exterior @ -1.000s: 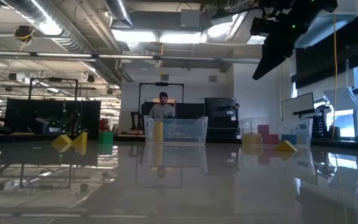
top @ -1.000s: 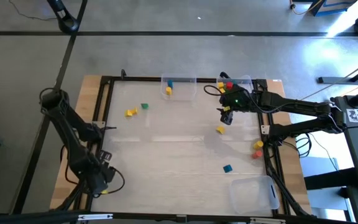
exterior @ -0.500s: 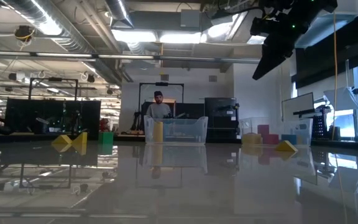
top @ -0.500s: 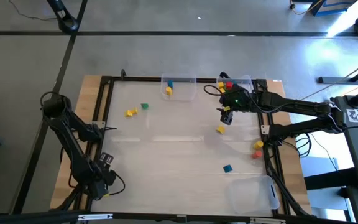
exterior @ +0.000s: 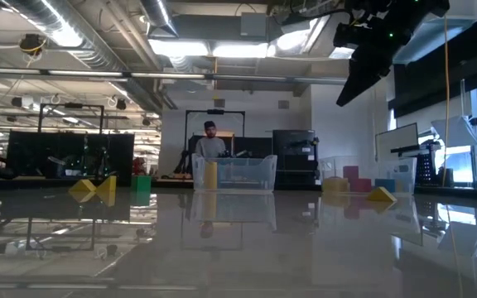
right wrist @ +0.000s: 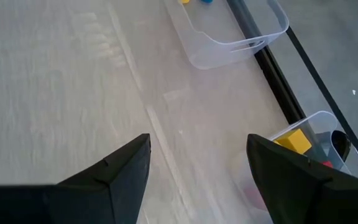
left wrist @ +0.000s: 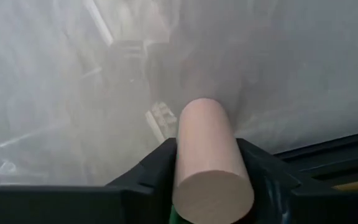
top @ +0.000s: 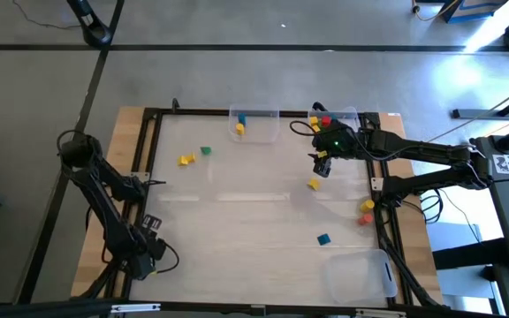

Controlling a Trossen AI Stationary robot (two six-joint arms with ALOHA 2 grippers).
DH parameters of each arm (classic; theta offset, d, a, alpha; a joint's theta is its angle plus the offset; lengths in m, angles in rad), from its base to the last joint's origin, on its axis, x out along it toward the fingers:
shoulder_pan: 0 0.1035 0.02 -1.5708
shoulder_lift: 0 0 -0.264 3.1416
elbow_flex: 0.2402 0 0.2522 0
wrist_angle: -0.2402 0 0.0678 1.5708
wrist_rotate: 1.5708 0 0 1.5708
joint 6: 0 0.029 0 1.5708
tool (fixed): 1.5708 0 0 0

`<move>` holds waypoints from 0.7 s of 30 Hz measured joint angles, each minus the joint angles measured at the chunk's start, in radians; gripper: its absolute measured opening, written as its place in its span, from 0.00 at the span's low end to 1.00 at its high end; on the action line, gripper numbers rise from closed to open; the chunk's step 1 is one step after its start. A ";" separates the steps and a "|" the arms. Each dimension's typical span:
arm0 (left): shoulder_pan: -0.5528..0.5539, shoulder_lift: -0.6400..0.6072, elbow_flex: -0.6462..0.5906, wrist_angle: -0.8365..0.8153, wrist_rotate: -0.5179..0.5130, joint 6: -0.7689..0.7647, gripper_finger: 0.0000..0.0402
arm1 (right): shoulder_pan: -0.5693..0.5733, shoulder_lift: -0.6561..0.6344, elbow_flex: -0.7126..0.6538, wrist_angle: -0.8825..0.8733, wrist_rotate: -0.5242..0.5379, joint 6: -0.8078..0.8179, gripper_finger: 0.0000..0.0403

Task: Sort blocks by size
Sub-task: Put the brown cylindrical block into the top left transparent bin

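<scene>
My right gripper [top: 322,164] hangs open and empty high above the table [exterior: 363,70], just on the far side of a yellow block [top: 314,184]; its wrist view [right wrist: 197,143] shows bare table between the fingers. My left gripper [top: 148,256] is at the table's near left corner, shut on a tan cylinder block [left wrist: 210,162]. Loose on the table lie a yellow block [top: 186,160], a green block [top: 206,151], a blue block [top: 323,238] and orange and red blocks [top: 366,210]. My left gripper pinches the tan cylinder's round sides [left wrist: 185,155] between its two fingers [left wrist: 151,171]. The cylinder lies along the fingers, one flat end [left wrist: 211,198] toward the wrist camera. Whether it rests on the table I cannot tell.
A clear bin [top: 253,124] at the far edge holds a blue and a yellow block, and it also shows in the right wrist view [right wrist: 229,34]. A second bin [top: 343,119] at the far right holds yellow and red blocks. A third clear bin [top: 360,274] stands at the near right corner. A person stands in the room beyond [exterior: 211,142].
My left arm has shifted slightly at the near left corner, while its gripper stays near the same spot. My right gripper and the blocks have kept still.
</scene>
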 joint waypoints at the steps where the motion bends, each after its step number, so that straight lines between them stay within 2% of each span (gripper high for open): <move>1: 0.003 -0.001 -0.002 0.002 0.000 -0.004 0.31 | 0.000 0.000 0.000 0.000 0.000 0.000 0.66; 6: 0.042 -0.002 -0.003 0.008 0.014 0.004 0.28 | 0.000 0.000 0.000 -0.002 0.000 0.000 0.66; 12: 0.161 -0.007 0.039 -0.026 0.019 -0.035 0.28 | 0.000 0.000 0.000 0.009 0.000 0.021 0.66; 15: 0.246 -0.026 0.068 -0.060 0.014 -0.035 0.28 | 0.000 0.000 0.000 0.011 -0.001 0.029 0.66; 21: 0.472 -0.079 0.120 -0.063 -0.043 0.076 0.28 | 0.000 0.020 0.000 0.117 0.004 -0.008 0.66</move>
